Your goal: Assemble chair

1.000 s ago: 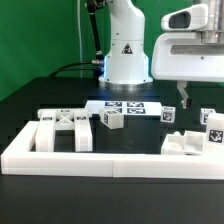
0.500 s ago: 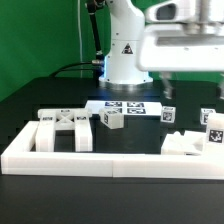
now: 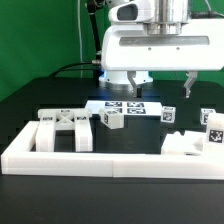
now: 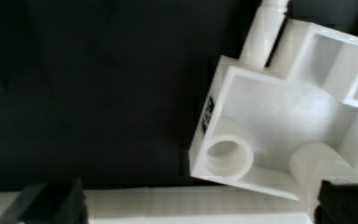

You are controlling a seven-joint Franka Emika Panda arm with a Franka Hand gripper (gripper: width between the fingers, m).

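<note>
Hovering over the table (image 3: 30, 100): one gripper (image 3: 162, 90), both fingers spread wide, nothing between them. Chair parts (image 3: 78, 136) lie loose behind the border wall (image 3: 100, 160): one X-braced frame (image 3: 62, 125) at the exterior view's left, one blocky piece (image 3: 188, 143) at that view's right, three small tagged blocks (image 3: 111, 119) in a loose row farther back, near one marker board (image 3: 125, 107).

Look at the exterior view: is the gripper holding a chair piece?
No, the gripper hangs open and empty, above the table.
</note>
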